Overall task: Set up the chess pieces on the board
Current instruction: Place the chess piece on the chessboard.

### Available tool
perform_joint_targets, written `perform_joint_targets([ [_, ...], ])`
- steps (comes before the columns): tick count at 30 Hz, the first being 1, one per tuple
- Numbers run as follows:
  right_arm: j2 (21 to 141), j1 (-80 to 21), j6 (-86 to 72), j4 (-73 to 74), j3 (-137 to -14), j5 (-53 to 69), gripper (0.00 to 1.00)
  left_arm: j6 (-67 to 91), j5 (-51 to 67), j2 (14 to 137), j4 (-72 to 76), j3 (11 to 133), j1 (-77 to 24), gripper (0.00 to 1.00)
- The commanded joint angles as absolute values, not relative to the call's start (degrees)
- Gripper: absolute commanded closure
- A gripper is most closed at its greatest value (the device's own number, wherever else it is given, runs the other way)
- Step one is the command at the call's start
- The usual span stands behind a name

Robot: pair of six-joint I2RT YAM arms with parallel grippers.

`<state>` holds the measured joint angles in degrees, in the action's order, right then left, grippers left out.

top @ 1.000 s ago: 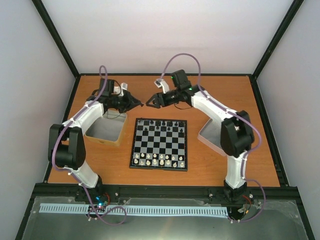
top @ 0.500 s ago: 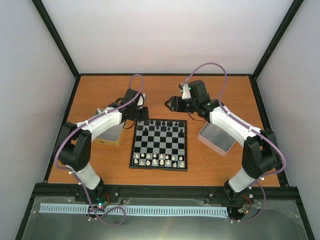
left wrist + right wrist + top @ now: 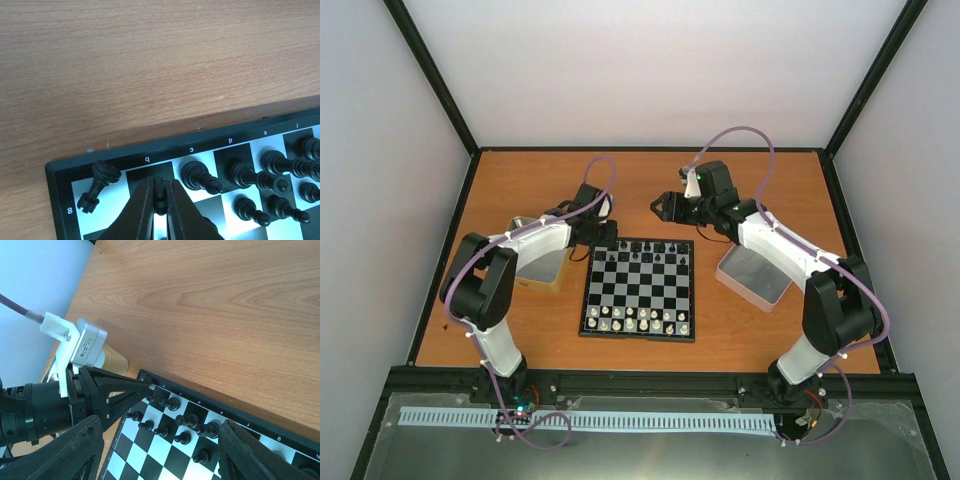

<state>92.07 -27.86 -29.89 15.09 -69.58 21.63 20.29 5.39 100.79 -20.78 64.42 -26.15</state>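
While the left gripper (image 3: 160,186) is clamped on a small black chessman (image 3: 159,200), the right gripper (image 3: 661,208) hangs with jaws spread wide, holding nothing.

Held piece is over the second square from the far-left corner of the board (image 3: 638,290), just beside a black piece (image 3: 100,181) on the corner square; contact with the board not discernible. Other black chessmen (image 3: 650,248) stand along the far rows, whitish chessmen (image 3: 638,320) along the near rows. Right gripper is past the board's far edge, above the table (image 3: 770,185).
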Motion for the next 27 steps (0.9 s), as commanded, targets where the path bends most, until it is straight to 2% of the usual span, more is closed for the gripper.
perform_joint_targets([
  [1, 93.22, -27.98, -29.92, 13.70, -70.69, 21.53, 0.37, 18.81, 5.96, 102.23, -18.25, 64.78, -26.37, 0.97],
  [11, 94.04, -28.04, -29.88, 13.67, -70.92, 22.15, 0.37, 18.75, 4.45, 103.60, -18.14, 64.34, -26.37, 0.94],
  [21, 94.04, -28.04, -29.91, 13.36, -70.99, 22.29, 0.37, 17.99, 4.57, 100.40, -20.90, 65.04, -26.36, 0.70],
  [27, 93.83, -28.02, -30.30, 13.17, -70.64, 22.78, 0.37, 17.28, 2.62, 97.29, -26.78, 69.62, -26.28, 0.62],
])
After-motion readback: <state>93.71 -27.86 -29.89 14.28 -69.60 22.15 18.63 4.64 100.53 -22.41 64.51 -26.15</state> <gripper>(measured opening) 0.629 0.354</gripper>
